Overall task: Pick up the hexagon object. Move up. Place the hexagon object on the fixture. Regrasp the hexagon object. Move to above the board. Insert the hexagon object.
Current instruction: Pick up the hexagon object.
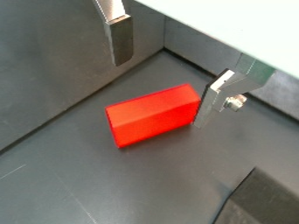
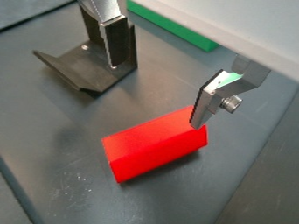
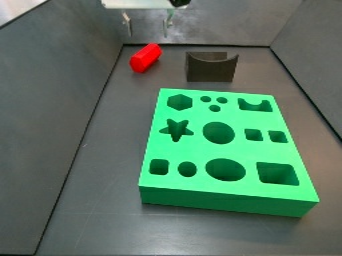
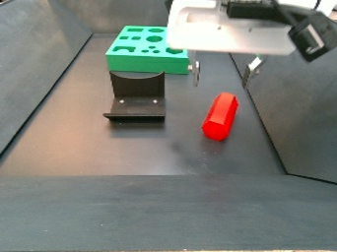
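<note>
Evidently the pick-up was in hand: the gripper (image 2: 158,79) hung open above the hexagon object (image 2: 155,149), lying on the floor beside the fixture (image 2: 84,66), seemingly untouched; descent and closing came next.

bare floor between hexagon object (image 4: 220,116) and fixture (image 4: 136,102); gripper (image 2: 162,77) above

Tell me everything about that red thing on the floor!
The hexagon object is a bright red, smooth, plastic-looking peg with flat facets. It lies on its side on the dark floor, beside the fixture without touching it. The open gripper hovers above, both fingers well clear of it; nothing grips it.
</note>
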You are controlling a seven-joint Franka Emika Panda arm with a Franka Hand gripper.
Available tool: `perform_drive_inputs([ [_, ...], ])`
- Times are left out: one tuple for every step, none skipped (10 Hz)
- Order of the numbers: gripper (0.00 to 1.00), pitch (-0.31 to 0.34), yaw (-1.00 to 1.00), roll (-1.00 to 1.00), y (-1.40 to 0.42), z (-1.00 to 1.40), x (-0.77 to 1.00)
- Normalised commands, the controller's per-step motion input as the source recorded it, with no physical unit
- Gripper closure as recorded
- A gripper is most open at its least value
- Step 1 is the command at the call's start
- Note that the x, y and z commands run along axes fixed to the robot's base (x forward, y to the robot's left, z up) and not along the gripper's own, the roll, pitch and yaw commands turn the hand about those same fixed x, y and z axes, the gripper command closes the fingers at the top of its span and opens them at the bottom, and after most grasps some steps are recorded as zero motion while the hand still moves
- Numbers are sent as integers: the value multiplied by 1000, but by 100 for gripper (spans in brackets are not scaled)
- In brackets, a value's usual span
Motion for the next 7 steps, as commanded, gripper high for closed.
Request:
perform_drive_inputs([
  [0,-221,-280,-26,0,-400,17],
  [0,-227,-226,-27,0,-517,117],
  [0,-241,-277,-50,0,-491,137],
  [0,-249,-274,-74,0,-394,123],
  [0,-216,-229,-43,0,-403,29],
  [0,-210,-223,0,0,-509,0],
  [0,-211,-220,-10,0,-431,0],
])
